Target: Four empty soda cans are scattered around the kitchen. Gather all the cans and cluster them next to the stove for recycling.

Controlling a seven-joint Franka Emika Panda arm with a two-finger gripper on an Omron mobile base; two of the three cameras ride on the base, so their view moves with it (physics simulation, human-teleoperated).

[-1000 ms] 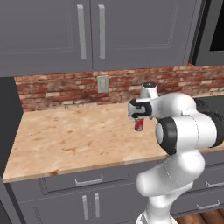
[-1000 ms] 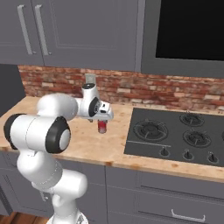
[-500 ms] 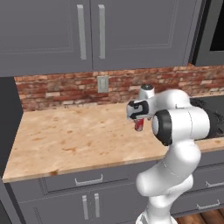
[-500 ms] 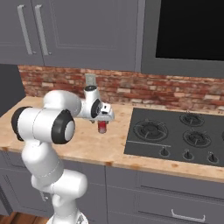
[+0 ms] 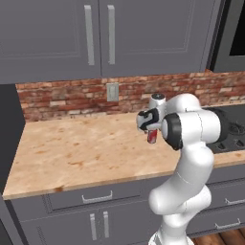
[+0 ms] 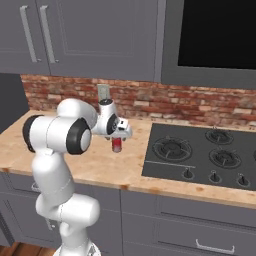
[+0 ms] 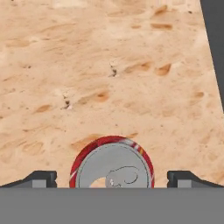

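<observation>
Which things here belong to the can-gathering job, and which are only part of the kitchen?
For the job:
- soda can, upright on the counter between the open fingers
- gripper
- stove

Only kitchen:
- wooden counter
- brick wall
- wall outlet
- grey cabinets

A pale, mottled wooden counter (image 5: 81, 153) ran along a red brick backsplash (image 5: 62, 98) that carried a grey outlet plate (image 5: 112, 92). Grey cabinets with long bar handles (image 5: 98, 33) hung above, and grey drawers (image 5: 95, 198) sat below the counter. A strip of wood floor (image 5: 222, 237) showed at the bottom.
</observation>
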